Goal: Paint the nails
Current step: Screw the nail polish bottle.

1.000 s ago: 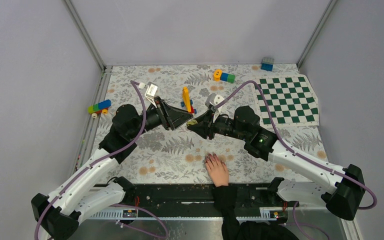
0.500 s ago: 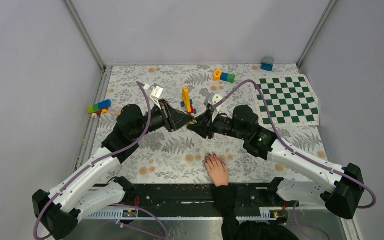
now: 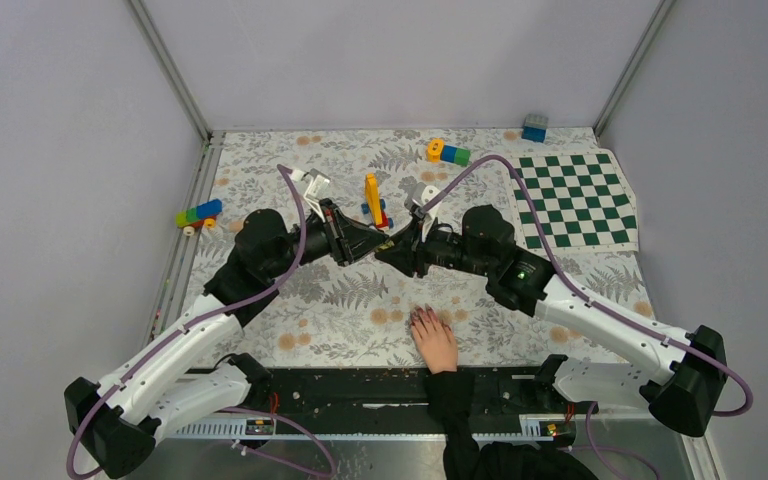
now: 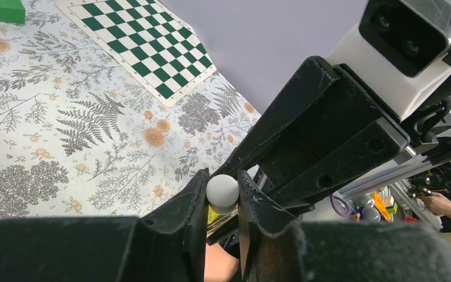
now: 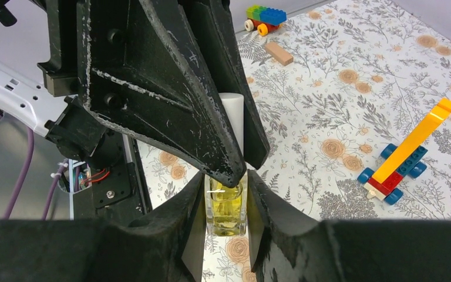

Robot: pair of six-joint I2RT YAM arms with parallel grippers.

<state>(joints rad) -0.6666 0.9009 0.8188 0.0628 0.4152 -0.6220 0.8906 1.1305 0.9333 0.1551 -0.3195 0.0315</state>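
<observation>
A small glass bottle of yellow polish [image 5: 225,208] hangs above the middle of the table, and my right gripper [image 5: 225,205] is shut on its body. Its white cap [image 4: 222,189] points toward the left arm, and my left gripper [image 4: 222,194] is shut on that cap. In the top view both grippers meet tip to tip at the bottle [image 3: 387,243]. A pale hand [image 3: 436,342] in a black sleeve lies flat at the near edge. Its dark nails [image 3: 418,316] point at the grippers, a short way below them.
A yellow brick car [image 3: 373,200] stands just behind the grippers. Coloured bricks [image 3: 447,153] lie further back, and more bricks [image 3: 198,213] sit at the left. A green checkered mat [image 3: 574,200] covers the back right. Grey walls close in three sides.
My left gripper has shut on the bottle's cap. The right gripper, the bottle and the hand stay where they were.
</observation>
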